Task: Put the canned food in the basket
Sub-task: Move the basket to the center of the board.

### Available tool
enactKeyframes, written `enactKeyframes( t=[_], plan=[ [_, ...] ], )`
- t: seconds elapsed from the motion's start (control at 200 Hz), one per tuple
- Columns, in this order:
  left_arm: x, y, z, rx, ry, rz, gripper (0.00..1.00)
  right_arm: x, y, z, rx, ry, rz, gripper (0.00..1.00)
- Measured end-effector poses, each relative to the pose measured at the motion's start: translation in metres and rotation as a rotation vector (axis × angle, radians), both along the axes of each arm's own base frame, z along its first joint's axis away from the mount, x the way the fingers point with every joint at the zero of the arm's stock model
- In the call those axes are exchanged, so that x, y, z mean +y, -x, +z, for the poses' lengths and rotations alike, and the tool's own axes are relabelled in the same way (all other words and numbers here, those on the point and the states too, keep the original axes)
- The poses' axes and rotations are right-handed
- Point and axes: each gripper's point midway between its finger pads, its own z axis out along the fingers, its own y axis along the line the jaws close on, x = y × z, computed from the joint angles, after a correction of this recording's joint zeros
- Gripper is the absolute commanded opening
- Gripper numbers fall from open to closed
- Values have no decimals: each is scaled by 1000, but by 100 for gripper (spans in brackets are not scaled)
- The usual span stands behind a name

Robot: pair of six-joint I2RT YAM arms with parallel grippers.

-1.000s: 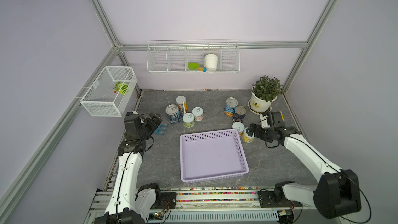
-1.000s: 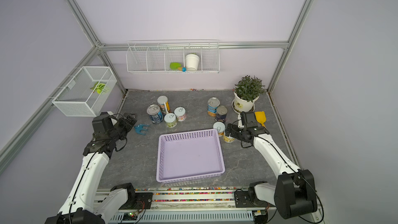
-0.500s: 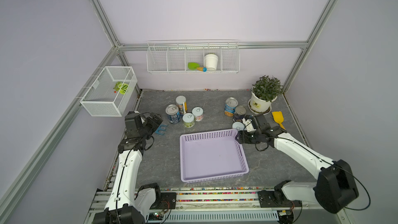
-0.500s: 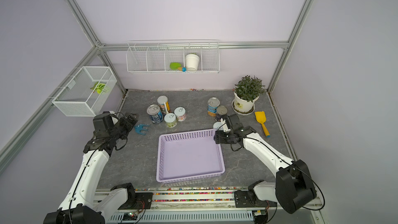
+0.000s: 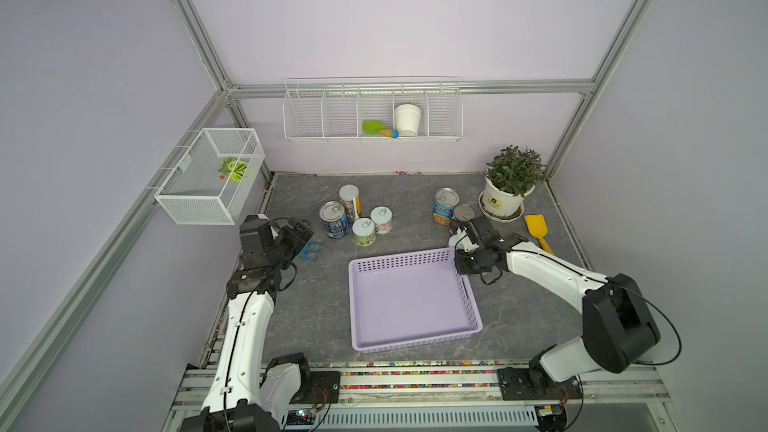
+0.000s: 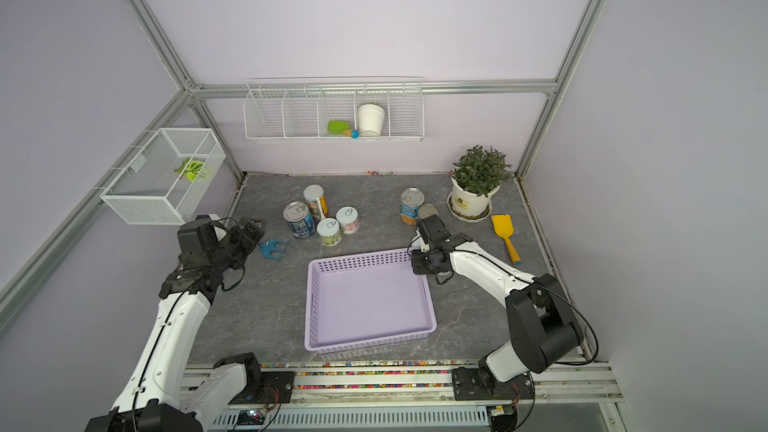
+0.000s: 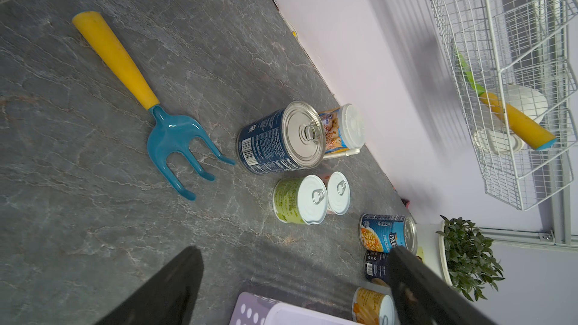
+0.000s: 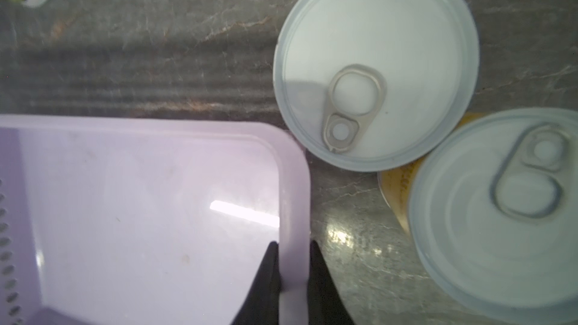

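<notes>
Barely begun, judging by the lilac basket (image 5: 411, 297) — empty, flat mid-desk (image 5: 299, 309); all eight cans yet to load. Four clustered cans (image 5: 333, 219) behind its far left corner; tall pair (image 5: 445, 205) by the plant pot (image 5: 500, 201); two short pale-lidded cans (image 8: 375, 67) just beside the far right corner. On the rim there, right pincer (image 8: 293, 245) clamped tight — no can in it; left pincer (image 7: 293, 251) spread wide, holding nothing. Cans upright, pull-tabs up, labels blue, green, orange.

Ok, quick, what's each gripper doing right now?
Left gripper: open, holding nothing.
Right gripper: closed, pinching the side wall of the basket near its corner.
</notes>
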Motion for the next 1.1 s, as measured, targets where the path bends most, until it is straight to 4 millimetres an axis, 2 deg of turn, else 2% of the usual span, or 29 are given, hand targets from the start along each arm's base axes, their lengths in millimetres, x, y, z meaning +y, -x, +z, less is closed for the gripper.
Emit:
enactKeyframes(
  t=[0.125, 0.565, 0.63, 0.735, 0.865, 0.935, 1.1],
  plan=[
    [1, 0, 0, 0, -2, 3, 96, 4, -7, 0, 4, -4, -20, 0],
    [0, 2, 0, 1, -2, 3, 96, 2, -25, 1, -14, 30, -125, 0],
    [0, 2, 0, 2, -2, 3, 96, 4, -30, 1, -18, 34, -125, 13],
    [0, 2, -1, 7, -1, 3, 96, 4, -36, 1, -28, 51, -125, 45],
    [0, 3, -1, 9, -1, 3, 96, -3, -34, 5, -43, 88, -118, 66],
    [0, 3, -1, 9, 0, 3, 96, -8, -32, 19, -81, 93, -119, 72],
    [0, 3, -1, 9, 0, 3, 96, -32, -25, 78, -264, 85, -159, 86]
  ],
)
